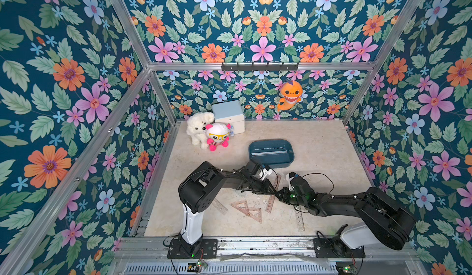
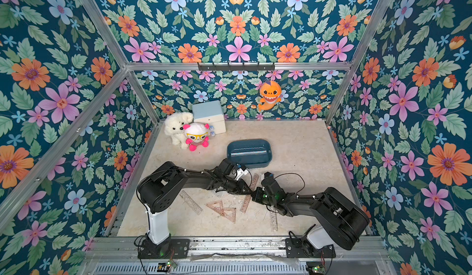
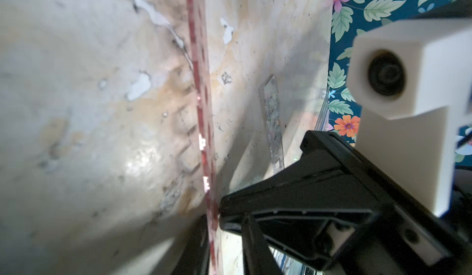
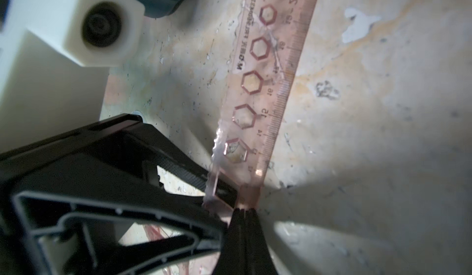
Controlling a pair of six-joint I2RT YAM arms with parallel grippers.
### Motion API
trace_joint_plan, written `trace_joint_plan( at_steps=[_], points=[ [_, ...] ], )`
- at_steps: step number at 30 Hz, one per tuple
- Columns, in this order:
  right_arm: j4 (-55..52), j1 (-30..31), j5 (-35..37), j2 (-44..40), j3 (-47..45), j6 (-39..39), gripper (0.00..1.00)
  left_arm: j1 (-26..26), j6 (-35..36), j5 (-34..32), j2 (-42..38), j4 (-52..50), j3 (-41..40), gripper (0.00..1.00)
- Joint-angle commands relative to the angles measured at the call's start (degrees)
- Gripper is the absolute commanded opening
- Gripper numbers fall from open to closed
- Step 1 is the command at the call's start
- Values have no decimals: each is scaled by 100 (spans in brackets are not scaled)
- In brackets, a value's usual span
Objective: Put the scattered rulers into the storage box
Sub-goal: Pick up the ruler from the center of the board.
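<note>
Arms meet at mid-bench, just in front of the storage box (image 1: 291,158). Both reach for the same pink ruler (image 4: 268,82), a straight strip with hexagon cut-outs and a printed scale.

Right gripper (image 4: 244,211): jaws closed tight near the middle of the pink ruler, tips only touching one flat face. The strip runs away from them toward the box. Cannot tell whether its far end rests on the bench (image 1: 319,146).

Left gripper (image 1: 272,190): comes in from the opposite side and meets the strip close to the right jaws. In the right wrist view, one black finger presses against the ruler's wavy edge. In the left wrist view the ruler appears edge-on as a thin red line (image 3: 201,107) running down between dark finger shapes. Jaws look narrow about it; cannot tell whether they actually clamp it.

Storage box: dark teal, upright, near the bench's middle, well apart from the walls. One clear ruler (image 1: 268,153) lies lengthwise on its floor.

Loose on the bench, nearer the arm bases:
- clear straight ruler (image 1: 220,206) below the left arm
- two pinkish triangles (image 1: 241,205) (image 1: 253,214), overlapping at a corner
- clear straight ruler (image 1: 299,220) below the right arm

Far left corner: white plush dog (image 1: 198,128), pink-limbed doll (image 1: 217,135) and a pale blue-and-white cube box (image 1: 228,114), all bunched together. Orange shark plush (image 1: 290,94) hangs on the back wall.
</note>
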Motion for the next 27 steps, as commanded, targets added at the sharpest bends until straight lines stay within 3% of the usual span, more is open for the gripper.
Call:
trace_joint_plan(
  at_steps=[1, 6, 9, 14, 20, 24, 27],
  points=[
    [-415, 8, 45, -29, -39, -33, 0, -17, 33, -794, 110, -800, -61, 19],
    [-1062, -41, 68, -714, 77, -194, 0, -17, 200, -824, 48, -1025, 46, 2],
    [-1795, -216, 95, -1446, 270, -467, 0, 8, 460, -802, -133, -1361, 252, 0],
    [-2350, -1023, -514, -2401, 466, -885, 17, 156, 981, -270, -630, -1858, 667, 0],
    [-794, -2364, -2628, -2372, 284, -325, 42, 395, 1418, 710, -1069, -2070, 952, 0],
    [-38, -2596, -3213, -2112, 397, 43, 60, 427, 1324, 1271, -1204, -1791, 984, 0],
    [364, -2673, -3386, -1933, 480, 242, 66, 420, 1340, 1466, -1288, -1737, 989, 0]
  ],
)
